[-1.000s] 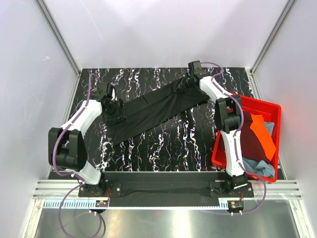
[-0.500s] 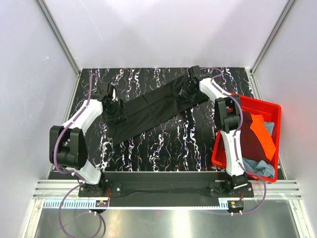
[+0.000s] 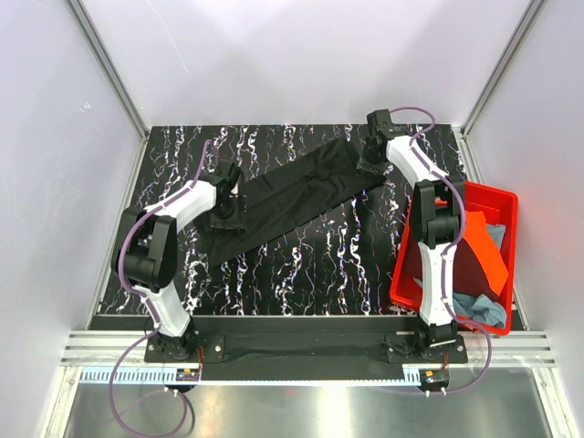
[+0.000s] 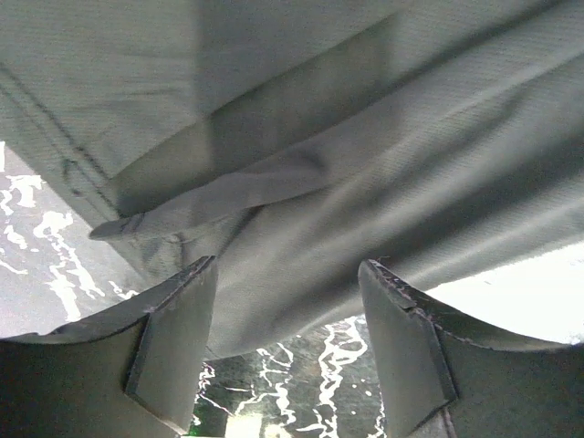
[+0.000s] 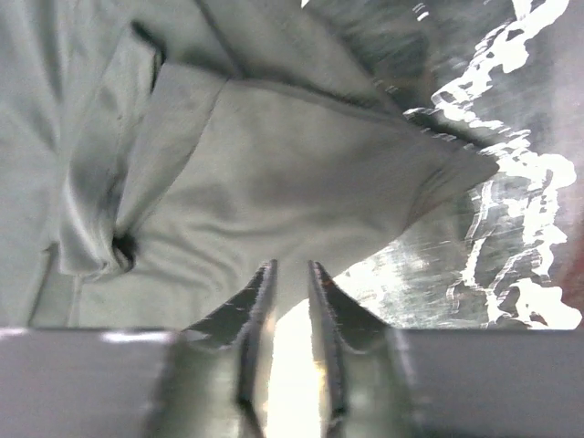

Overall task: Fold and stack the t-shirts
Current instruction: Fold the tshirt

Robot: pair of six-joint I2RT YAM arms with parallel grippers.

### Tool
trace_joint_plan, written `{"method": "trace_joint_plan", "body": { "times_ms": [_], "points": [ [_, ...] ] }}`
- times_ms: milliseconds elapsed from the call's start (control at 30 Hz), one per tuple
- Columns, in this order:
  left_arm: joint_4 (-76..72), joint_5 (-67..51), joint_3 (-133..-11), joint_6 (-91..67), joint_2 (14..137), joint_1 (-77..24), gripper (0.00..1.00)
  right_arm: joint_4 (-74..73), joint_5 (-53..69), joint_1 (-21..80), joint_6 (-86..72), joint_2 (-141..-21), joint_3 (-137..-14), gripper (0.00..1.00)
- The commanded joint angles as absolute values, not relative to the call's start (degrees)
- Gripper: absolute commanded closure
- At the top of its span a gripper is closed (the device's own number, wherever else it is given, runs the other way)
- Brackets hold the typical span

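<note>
A plain black t-shirt (image 3: pixel 292 196) lies as a long diagonal band across the marbled table, from near left to far right. My left gripper (image 3: pixel 226 205) hovers over its left part. In the left wrist view the jaws (image 4: pixel 285 265) stand wide open at the cloth's (image 4: pixel 319 164) lower edge, with bare table between the fingers. My right gripper (image 3: pixel 370 155) is at the shirt's far right end. Seen from the right wrist, its jaws (image 5: pixel 292 265) are a narrow gap apart at the edge of a folded corner (image 5: pixel 274 182), gripping nothing.
A red bin (image 3: pixel 497 196) stands at the table's right edge beside the right arm. It holds a maroon shirt (image 3: pixel 465 260), an orange one (image 3: pixel 484 242) and a grey-blue one (image 3: pixel 479 306). Metal frame posts line the table's back corners.
The right gripper let go of the shirt's far end and shifted right; its jaws then narrowed again. The left arm swung rightward onto the shirt's left part. The cloth settled flatter.
</note>
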State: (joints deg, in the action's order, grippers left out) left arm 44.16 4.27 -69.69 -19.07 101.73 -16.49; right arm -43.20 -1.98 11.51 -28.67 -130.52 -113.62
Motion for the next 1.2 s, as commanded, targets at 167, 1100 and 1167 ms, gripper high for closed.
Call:
{"method": "trace_joint_plan", "body": {
  "times_ms": [167,1100,1167],
  "points": [
    [42.63,6.51,-66.18,-20.04,100.19,-16.26,0.33,-43.07,-5.18,8.88,-26.98,-133.06,-118.3,0.89],
    [43.77,-5.7,-53.44,-33.57,99.32,-26.09,0.33,-44.03,-3.78,4.31,-18.99,-142.03,-125.42,0.83],
    [43.86,-7.02,-53.26,-36.54,97.21,-29.77,0.33,-44.3,-3.25,4.31,-18.72,-141.25,-125.69,0.79]
  ]
}}
